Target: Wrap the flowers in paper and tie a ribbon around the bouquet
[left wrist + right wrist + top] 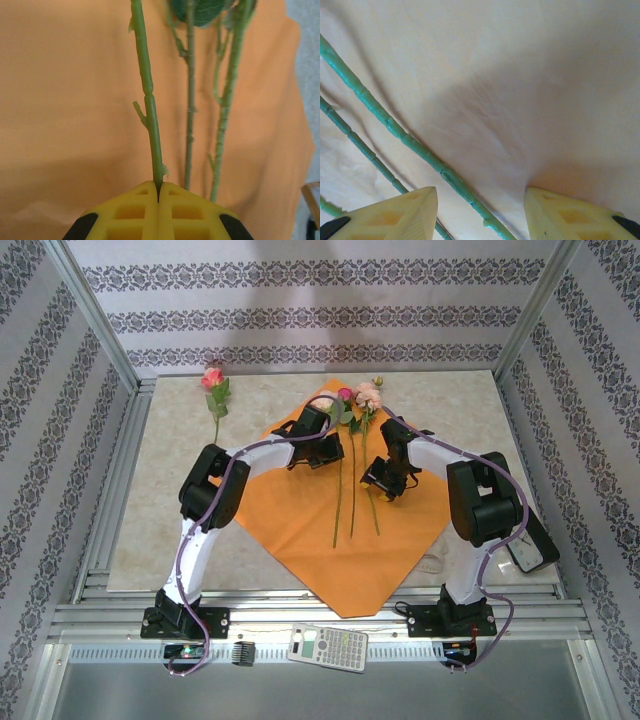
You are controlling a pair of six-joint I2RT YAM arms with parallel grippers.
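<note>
From above, the paper lies flat on the counter, turned so that one corner points at the arm bases. Three of the flowers lie on it side by side. Their heads are at the far corner and their long stems run down the middle towards the near edge. A fourth, a lone pink rose, lies on the bare counter well to the left of the sheet. The left tool reaches in over the upper part of the paper, just left of the stems. The right tool hangs over the paper just right of them. A calculator rests on the metal rail between the two bases.

At the left wrist, the left tool has its yellow fingers pressed together. They pinch a rose stem, which runs straight up from the seam between them. Two more stems lie to its right on the orange sheet, and a dark green leaf shows at the top edge.

At the right wrist, the right tool stands about half open over the paper, which looks pale and washed out here. Its pale fingers are well apart and grip nothing. One green stem runs slantwise across the sheet and passes into the gap between them. A second stem lies beside it to the left.
</note>
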